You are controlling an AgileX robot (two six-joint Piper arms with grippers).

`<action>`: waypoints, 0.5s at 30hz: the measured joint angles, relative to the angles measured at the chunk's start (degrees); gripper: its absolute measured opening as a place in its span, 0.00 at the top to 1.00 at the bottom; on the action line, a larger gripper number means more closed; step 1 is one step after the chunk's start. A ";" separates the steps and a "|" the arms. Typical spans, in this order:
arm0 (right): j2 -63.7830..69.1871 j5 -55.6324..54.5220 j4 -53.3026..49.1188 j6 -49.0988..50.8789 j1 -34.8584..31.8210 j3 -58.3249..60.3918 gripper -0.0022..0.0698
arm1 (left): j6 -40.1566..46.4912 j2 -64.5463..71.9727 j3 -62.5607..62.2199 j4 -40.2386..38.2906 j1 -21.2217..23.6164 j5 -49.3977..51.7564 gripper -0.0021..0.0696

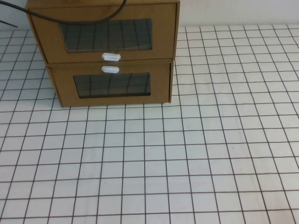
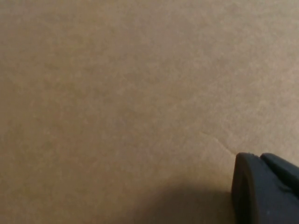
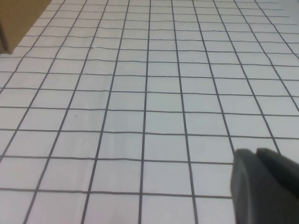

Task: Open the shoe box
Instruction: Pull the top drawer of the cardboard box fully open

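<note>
We are looking at a shoe box (image 1: 161, 51) of matt brown cardboard, with glossy dark windows (image 1: 106, 35), smooth white plastic handles (image 1: 111, 56), on a matt table cover (image 1: 187, 163).

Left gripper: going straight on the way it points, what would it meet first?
Probably the shoe box: brown cardboard fills the left gripper's view, close ahead. The right gripper, shut, hovers over the gridded table.

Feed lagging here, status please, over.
Left gripper close to box. Right gripper shut, over table. Both drawers closed. Cable hangs across box.
</note>
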 joint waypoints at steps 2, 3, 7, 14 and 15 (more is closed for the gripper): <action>0.00 -0.70 0.61 0.00 0.00 0.00 0.99 | 0.11 0.00 0.00 0.53 0.00 0.26 0.97; 0.00 -1.44 1.42 0.00 0.00 0.00 0.99 | 0.11 0.00 -0.13 0.82 0.00 0.46 0.97; 0.00 -7.87 11.94 0.00 0.00 0.00 0.99 | 0.20 0.00 -0.35 1.05 0.00 0.92 0.97; 0.00 -19.72 33.01 0.00 0.00 0.00 0.99 | 0.20 0.00 -0.35 1.18 0.00 1.01 0.97; 0.00 -20.47 34.19 0.00 0.00 0.00 0.99 | 0.20 0.00 -0.35 1.18 0.00 1.01 0.97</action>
